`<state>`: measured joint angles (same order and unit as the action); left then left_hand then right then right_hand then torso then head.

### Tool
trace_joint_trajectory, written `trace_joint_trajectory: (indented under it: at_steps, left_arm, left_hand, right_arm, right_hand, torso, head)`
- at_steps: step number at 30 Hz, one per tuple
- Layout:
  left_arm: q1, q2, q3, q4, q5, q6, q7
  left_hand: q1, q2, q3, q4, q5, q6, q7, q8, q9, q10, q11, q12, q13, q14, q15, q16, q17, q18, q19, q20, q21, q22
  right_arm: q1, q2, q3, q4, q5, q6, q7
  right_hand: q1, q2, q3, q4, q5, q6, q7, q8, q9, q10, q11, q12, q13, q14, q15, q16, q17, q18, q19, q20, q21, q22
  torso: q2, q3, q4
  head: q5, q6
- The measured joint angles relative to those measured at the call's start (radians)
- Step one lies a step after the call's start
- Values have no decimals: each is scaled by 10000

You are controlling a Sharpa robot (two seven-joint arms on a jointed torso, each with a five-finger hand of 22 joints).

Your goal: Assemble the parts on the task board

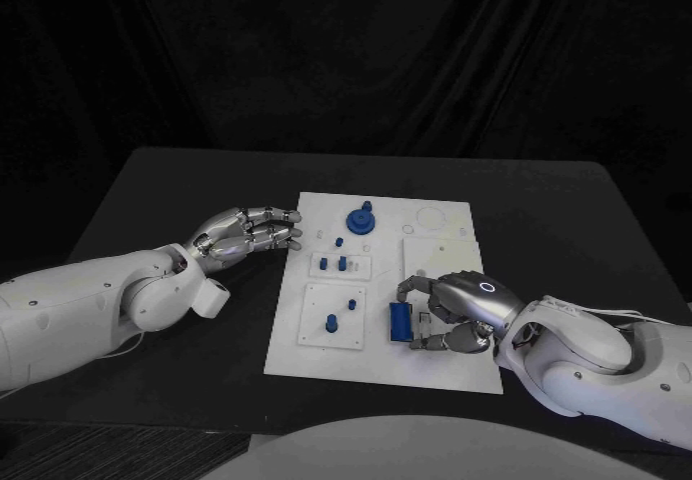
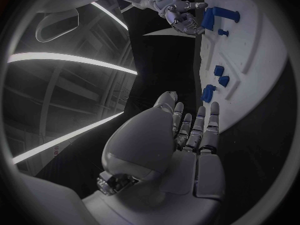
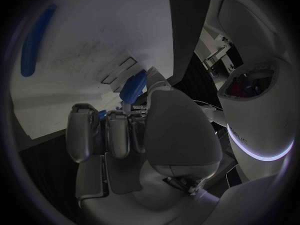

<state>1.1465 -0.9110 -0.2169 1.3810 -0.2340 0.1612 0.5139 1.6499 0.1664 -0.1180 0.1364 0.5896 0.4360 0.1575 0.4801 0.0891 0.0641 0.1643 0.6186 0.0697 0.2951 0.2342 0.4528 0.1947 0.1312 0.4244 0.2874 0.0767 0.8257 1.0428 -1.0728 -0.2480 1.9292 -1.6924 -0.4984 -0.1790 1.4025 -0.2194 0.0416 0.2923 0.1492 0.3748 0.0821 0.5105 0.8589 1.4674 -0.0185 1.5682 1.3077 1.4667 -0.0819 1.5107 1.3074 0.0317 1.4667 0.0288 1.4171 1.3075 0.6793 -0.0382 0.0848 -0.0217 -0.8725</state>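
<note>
the task board (image 1: 433,365) lies in the middle of the head view on the black table (image 1: 159,190). the right hand (image 1: 459,310) sits at the lower right of the board, fingers curled around a long blue part (image 1: 400,321) that stands in the board's near section; the thumb and a finger seem to pinch it, though the palm hides much of the contact. in the right wrist view that same blue part (image 3: 132,86) shows past the curled fingers (image 3: 84,130), mostly in view. the left hand (image 1: 248,235) rests at the board's upper left edge, fingers loosely bent and apart, holding nothing. a blue round part with a peg (image 1: 358,219) stands near the top middle of the board, and small blue pegs (image 1: 335,265) sit in the centre panels; their exact shapes are too small to make out
</note>
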Motion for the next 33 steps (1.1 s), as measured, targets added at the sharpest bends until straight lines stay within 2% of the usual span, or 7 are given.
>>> trace_joint_trajectory:
  at_steps: [5,11,14,19,21,31,33]
  left_arm:
    - [-7,0,0,3,0,1,-1]
    - [-12,0,0,5,0,3,-1]
    - [-15,-2,0,6,0,5,-1]
    - [-20,-2,0,7,0,9,-3]
    - [-21,-2,0,7,0,11,-4]
    - [-30,8,0,6,0,35,-14]
    - [-32,8,0,5,0,40,-16]
  left_hand:
    - [0,0,0,0,0,0,0,0,0,0,0,0,0,5,4,11,0,1,0,0,0,0]
    - [0,0,0,0,0,0,0,0,0,0,0,0,0,37,36,39,0,0,0,0,0,0]
    - [0,0,0,0,0,37,-37,0,0,0,0,0,0,37,36,39,0,0,0,0,0,0]
    - [0,0,-1,1,0,37,-37,0,1,0,0,0,0,37,37,39,0,0,0,0,0,0]
    - [0,0,0,1,0,37,-37,0,1,0,0,0,0,37,36,39,0,1,0,0,0,0]
    - [0,-1,27,-27,39,37,-37,-39,1,0,-1,0,0,37,36,39,0,1,0,0,0,0]
    - [0,0,27,-28,39,37,-37,-39,1,-1,-1,0,0,37,36,39,0,1,0,0,0,0]
  right_arm:
    - [-15,87,0,-13,-227,-100,-145]
    - [-27,199,0,-72,-401,-170,-365]
    - [-39,244,0,-107,-453,-186,-464]
    - [-75,292,5,-132,-505,-209,-558]
    - [-86,304,11,-132,-522,-218,-580]
    - [-118,313,19,-113,-560,-291,-617]
    - [-121,307,16,-110,-562,-310,-616]
  right_hand:
    - [-111,93,0,0,19,0,0,340,-40,-3,22,0,-1,0,0,-9,0,0,0,0,-75,0]
    - [-555,326,82,1,528,0,0,849,-198,-27,46,0,-1,-36,36,-92,0,0,0,0,-212,-1]
    - [-684,456,196,-25,1140,135,54,1268,-353,-27,46,0,-1,-9,62,-92,0,0,0,0,-241,-1]
    - [-681,458,346,-71,2310,382,9,1829,-652,-26,45,0,-2,-9,62,-92,0,0,0,0,-241,-1]
    - [-585,404,402,-97,2719,383,8,1965,-780,-27,45,0,-2,-9,62,-92,-1,0,0,0,-241,-1]
    - [-337,406,515,-66,4069,247,38,2536,-1126,-26,45,0,-3,-9,62,-91,-1,0,0,0,-241,-2]
    - [-305,374,543,-43,4344,230,54,2572,-1199,-26,45,0,-3,-9,62,-91,0,0,0,-1,-216,-2]
  torso:
    - [0,-4,0]
    - [-1,-4,2]
    - [-2,-5,5]
    - [-2,-9,10]
    - [-1,-10,10]
    - [-2,-9,8]
    - [-2,-9,7]
  head:
    - [3,0]
    - [11,0]
    - [16,0]
    - [4,0]
    - [-3,0]
    - [-13,0]
    - [0,0]
